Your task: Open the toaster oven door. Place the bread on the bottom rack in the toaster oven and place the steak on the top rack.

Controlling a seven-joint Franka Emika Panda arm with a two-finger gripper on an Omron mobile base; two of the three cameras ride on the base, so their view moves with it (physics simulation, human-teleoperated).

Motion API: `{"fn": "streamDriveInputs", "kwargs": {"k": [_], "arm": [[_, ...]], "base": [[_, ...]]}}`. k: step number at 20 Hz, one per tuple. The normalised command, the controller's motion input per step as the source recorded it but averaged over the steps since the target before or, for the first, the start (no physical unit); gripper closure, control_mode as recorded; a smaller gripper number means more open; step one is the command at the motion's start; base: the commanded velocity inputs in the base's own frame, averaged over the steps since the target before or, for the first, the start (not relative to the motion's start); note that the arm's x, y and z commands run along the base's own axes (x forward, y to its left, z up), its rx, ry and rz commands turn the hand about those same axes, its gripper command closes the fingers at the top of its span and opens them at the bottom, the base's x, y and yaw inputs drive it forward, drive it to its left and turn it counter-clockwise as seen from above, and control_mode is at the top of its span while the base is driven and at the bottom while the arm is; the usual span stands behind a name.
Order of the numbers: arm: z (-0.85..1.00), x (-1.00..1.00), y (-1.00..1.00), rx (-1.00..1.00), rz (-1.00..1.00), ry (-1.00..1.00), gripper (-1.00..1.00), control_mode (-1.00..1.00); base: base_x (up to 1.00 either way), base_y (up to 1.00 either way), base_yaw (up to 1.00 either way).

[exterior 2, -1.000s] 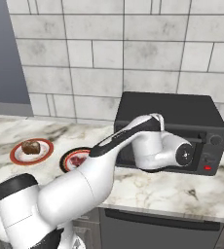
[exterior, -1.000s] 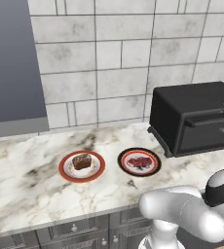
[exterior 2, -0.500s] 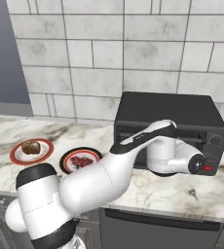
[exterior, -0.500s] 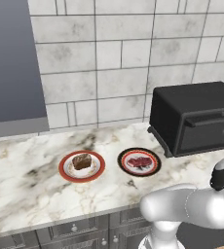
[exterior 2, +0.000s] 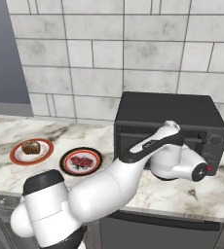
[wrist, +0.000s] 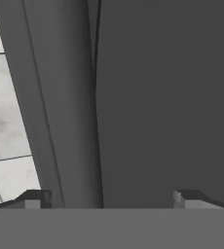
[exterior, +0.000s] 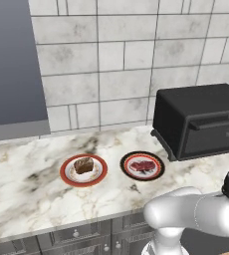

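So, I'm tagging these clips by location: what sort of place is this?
A kitchen, rendered rather than real. A marble-look counter over cabinet drawers, a tiled wall behind, a black toaster oven, and plates holding bread and steak.

A: Base cams?
B: Left base view sits behind-left, looking forward and down — counter point(exterior: 32, 174), toaster oven point(exterior: 196, 119) at far right. Right base view, behind-right, has that oven point(exterior 2: 167, 121) at right. Both share the two plates (bread point(exterior: 83, 165), steak point(exterior: 143, 166)).
A: Hand cam?
B: Very close — black oven surface point(wrist: 162, 97), tile wall point(wrist: 4, 121) at left.
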Motion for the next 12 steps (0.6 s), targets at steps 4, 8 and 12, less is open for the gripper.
{"fn": "streamDriveInputs", "kwargs": {"k": [4,8,12], "arm": [[0.00,0.25,-0.03,0.00,-0.09,0.00,-1.00,-1.00],[0.00,0.26,0.00,0.00,-0.10,0.00,-1.00,-1.00],[0.00,0.27,0.00,0.01,-0.11,0.00,1.00,-1.00]], "base": [[0.00,0.00,0.00],[0.00,0.00,0.00],[0.00,0.00,0.00]]}}
